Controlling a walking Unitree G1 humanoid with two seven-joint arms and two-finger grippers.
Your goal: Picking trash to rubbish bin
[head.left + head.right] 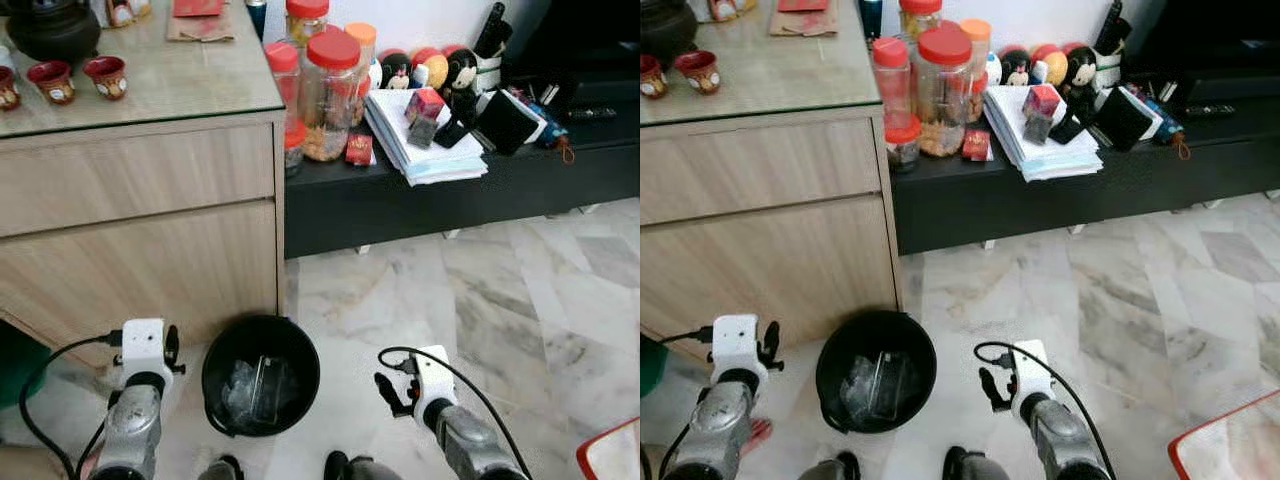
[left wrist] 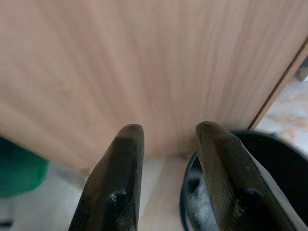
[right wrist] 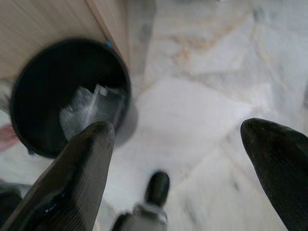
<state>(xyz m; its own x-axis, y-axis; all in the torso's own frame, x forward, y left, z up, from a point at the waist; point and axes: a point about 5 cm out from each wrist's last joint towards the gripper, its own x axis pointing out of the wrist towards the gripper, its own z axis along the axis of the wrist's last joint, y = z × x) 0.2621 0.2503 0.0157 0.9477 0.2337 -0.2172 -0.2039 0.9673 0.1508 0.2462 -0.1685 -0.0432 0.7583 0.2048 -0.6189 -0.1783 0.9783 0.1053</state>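
A round black rubbish bin (image 1: 212,372) stands on the marble floor against the wooden cabinet's corner. Clear crumpled plastic trash (image 1: 252,390) lies inside it, also seen as pale plastic (image 3: 89,108) in the right wrist view. My left gripper (image 1: 172,349) hangs just left of the bin, close to the cabinet front. Its fingers (image 2: 126,159) stand apart with nothing between them. To the right of the bin, my right gripper (image 1: 391,392) is held low over the floor. It is open wide and empty, one finger (image 3: 79,163) pointing toward the bin.
The wooden cabinet (image 1: 140,220) holds small red cups (image 1: 105,76) and a dark teapot. A low black bench (image 1: 400,195) carries red-lidded jars (image 1: 328,90), stacked papers (image 1: 420,140) and toys. A green object (image 1: 15,365) is at left, a red-edged thing (image 1: 612,452) at bottom right.
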